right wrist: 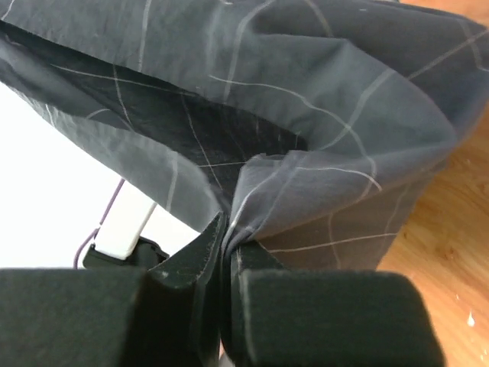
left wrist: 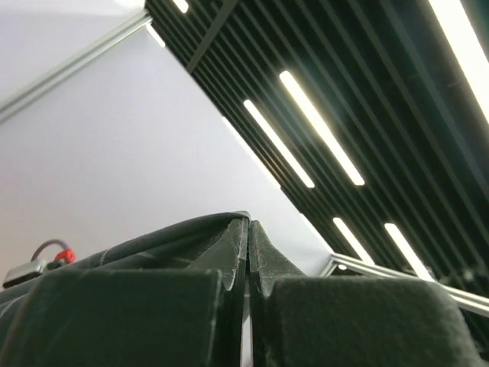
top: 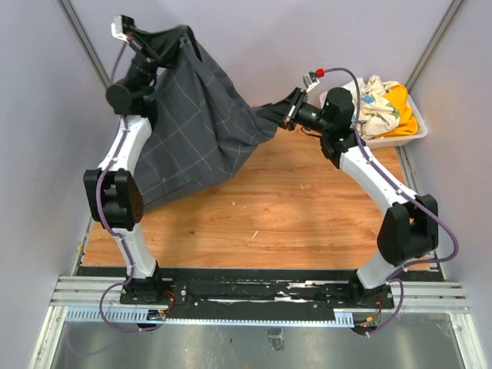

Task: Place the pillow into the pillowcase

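The dark grey pillowcase with a thin light grid hangs lifted between both arms above the wooden table. My left gripper is raised at the back left, shut on the case's upper corner; its wrist view looks at the ceiling, with dark cloth draped over the closed fingers. My right gripper is shut on a bunched edge of the pillowcase at mid right. The cream pillow is not visible; whether it is inside the case cannot be told.
A white bin at the back right holds white, yellow and patterned cloths. Grey walls close the left, back and right. The arm bases stand on a rail at the near edge.
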{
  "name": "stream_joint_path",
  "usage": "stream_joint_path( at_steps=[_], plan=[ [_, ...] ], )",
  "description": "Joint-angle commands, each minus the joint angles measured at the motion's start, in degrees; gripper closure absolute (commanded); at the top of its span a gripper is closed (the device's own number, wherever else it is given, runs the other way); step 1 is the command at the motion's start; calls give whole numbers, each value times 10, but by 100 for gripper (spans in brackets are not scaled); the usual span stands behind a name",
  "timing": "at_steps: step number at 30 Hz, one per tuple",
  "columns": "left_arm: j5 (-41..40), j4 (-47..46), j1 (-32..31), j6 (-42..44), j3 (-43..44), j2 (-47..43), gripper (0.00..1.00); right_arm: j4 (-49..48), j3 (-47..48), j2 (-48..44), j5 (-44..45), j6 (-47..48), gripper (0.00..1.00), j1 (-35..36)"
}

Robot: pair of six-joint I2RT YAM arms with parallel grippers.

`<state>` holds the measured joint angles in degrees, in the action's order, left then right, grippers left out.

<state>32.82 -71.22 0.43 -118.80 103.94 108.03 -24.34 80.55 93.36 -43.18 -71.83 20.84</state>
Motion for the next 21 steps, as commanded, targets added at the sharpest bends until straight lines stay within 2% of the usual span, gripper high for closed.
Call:
stream_joint_path(
  at_steps=[1,4,8,13,15,18,21],
  plan=[
    [6,-100,-26,-123,-91,-35,99,26,-41,-62,14,94,92,-7],
    [8,-89,-30,-85,-192,-64,98,59,-65,-84,24,116,80,-13],
    [27,-69,-42,-43,-272,-76,100,130,-77,-113,57,153,76,-25],
    [35,-94,-76,-25,-324,-49,99,263,-75,-152,150,208,78,-46],
    [42,-99,-94,-15,-342,-30,99,308,-69,-164,171,232,72,-55],
    [45,-121,-121,-8,-367,0,96,364,-63,-173,186,270,69,-63],
    [47,-148,-154,-4,-385,40,94,383,-84,-192,205,288,61,-71]
  ],
)
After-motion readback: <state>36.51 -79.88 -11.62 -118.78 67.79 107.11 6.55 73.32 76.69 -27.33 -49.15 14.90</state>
